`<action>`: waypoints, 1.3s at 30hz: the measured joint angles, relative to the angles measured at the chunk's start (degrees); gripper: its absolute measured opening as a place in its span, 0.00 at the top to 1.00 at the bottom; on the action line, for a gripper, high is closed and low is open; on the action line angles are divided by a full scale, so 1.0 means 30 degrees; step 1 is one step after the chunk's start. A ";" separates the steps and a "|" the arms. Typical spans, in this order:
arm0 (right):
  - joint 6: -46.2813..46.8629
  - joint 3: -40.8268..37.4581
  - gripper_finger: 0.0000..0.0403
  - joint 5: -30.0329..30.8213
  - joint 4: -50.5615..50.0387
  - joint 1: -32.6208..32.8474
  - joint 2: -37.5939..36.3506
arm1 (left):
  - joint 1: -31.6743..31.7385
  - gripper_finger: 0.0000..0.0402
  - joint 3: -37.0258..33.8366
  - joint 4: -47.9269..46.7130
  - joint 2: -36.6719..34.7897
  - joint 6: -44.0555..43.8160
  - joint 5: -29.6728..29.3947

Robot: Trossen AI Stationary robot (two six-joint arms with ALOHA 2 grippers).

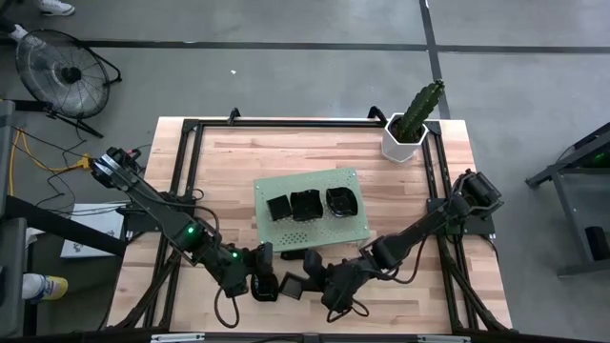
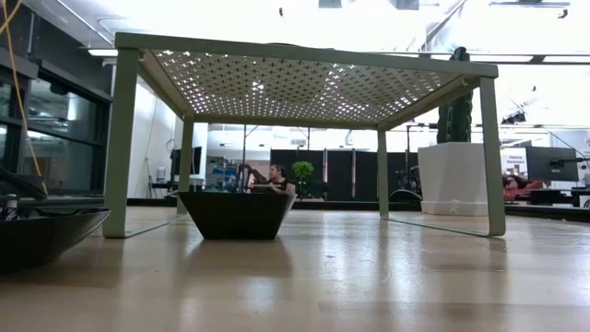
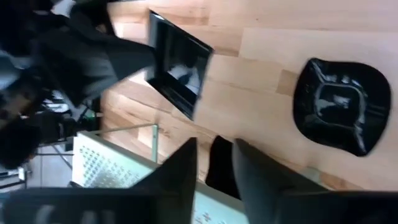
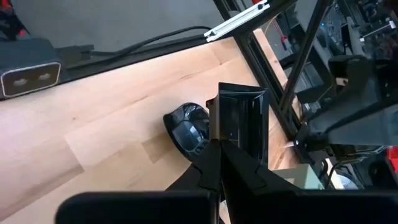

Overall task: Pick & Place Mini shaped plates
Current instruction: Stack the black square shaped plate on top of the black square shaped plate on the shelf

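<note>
Sitting in a row on the green perforated board [image 1: 310, 191] are three mini shaped plates [image 1: 307, 204]. The right gripper [image 1: 307, 273] is clenching a square plate [image 4: 239, 121] by its rim, tilted on edge. The left gripper [image 1: 265, 255] is hovering parted, holding nothing, near a petal-edged plate [image 3: 341, 106] lying flat on the table [image 1: 229, 181].

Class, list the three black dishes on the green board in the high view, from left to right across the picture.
Square dish → larger square dish → petal-edged dish, all on the green perforated board.
</note>
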 joint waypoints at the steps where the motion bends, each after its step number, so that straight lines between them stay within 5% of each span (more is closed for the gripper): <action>1: -0.0023 0.0000 1.00 0.0004 -0.0035 -0.0028 0.0000 | 0.0000 0.72 0.0000 0.0235 0.0000 0.0026 -0.0029; 8: -0.2492 0.0000 1.00 0.0372 0.0247 -0.0056 0.0000 | -0.0001 0.52 0.0000 0.1056 0.0456 0.1199 0.0262; 25: -0.4080 0.0000 1.00 -0.0300 0.0395 -0.0331 0.0000 | 0.0000 0.51 -0.0015 0.2622 0.2113 0.3276 0.0034; 39: -0.4020 0.0000 1.00 -0.0299 0.0402 -0.0338 0.0000 | 0.0000 0.79 -0.0015 0.2685 0.2113 0.3971 0.0077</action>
